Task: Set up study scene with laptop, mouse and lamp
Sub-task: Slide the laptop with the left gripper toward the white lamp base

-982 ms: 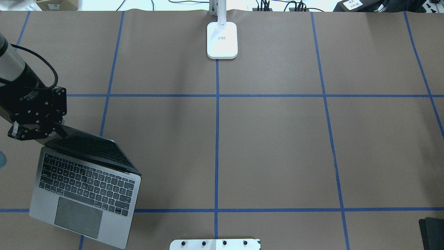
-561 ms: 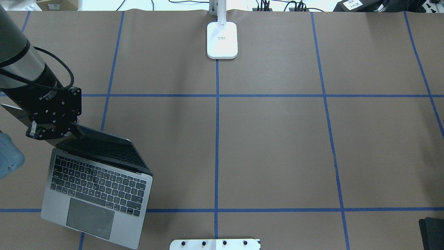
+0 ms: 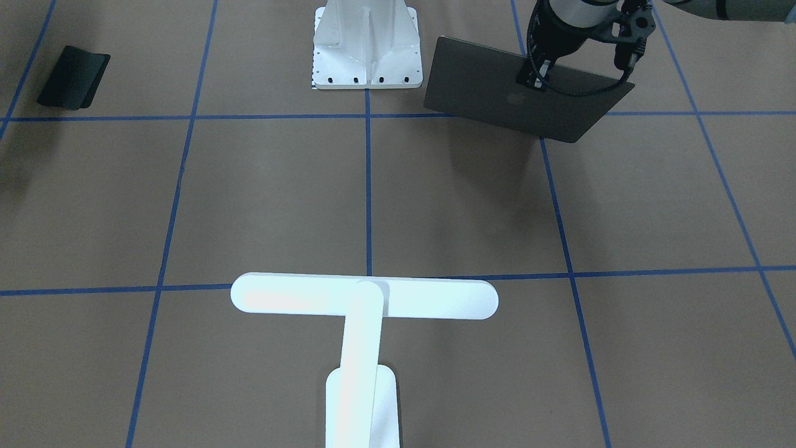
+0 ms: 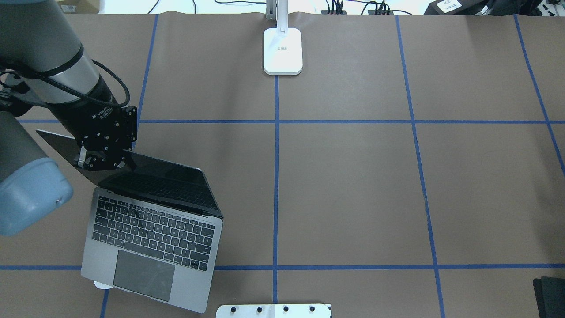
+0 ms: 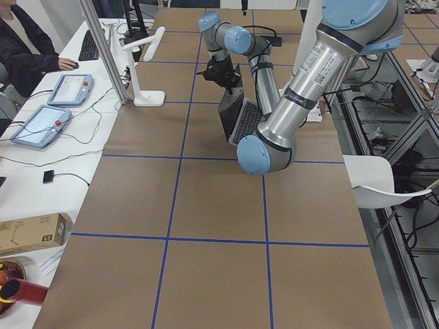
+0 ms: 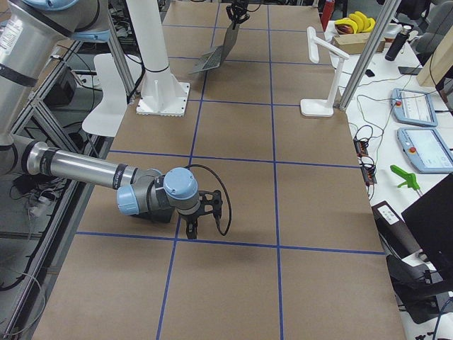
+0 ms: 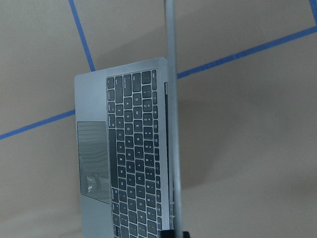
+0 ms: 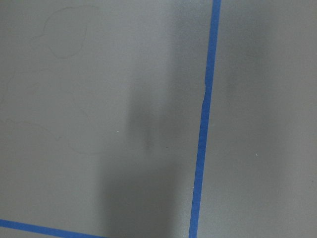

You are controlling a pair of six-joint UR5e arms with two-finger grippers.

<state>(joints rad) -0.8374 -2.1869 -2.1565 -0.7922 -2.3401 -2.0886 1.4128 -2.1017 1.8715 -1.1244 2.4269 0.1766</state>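
The laptop (image 4: 154,229) hangs open over the table's near left, dark grey with black keys; its lid back with the logo faces the front-facing camera (image 3: 528,93). My left gripper (image 4: 103,161) is shut on the lid's top edge, also in the front-facing view (image 3: 535,78). The left wrist view shows the keyboard (image 7: 133,158) beside the edge-on lid. A small white rounded shape (image 4: 102,285), possibly the mouse, peeks from under the laptop's front left corner. The lamp (image 3: 364,298) stands at the far middle edge, base (image 4: 283,51). My right gripper (image 6: 192,225) hangs over bare table, open.
A white bolted pedestal (image 4: 273,310) stands at the near middle edge, close to the laptop's right front corner. A black pad (image 4: 549,296) lies at the near right corner. Blue tape lines (image 4: 276,176) grid the brown table.
My left arm has moved right and slightly toward the far side with the lid in its grip, and the laptop has shifted right with it. The white shape has appeared at the laptop's front left corner.
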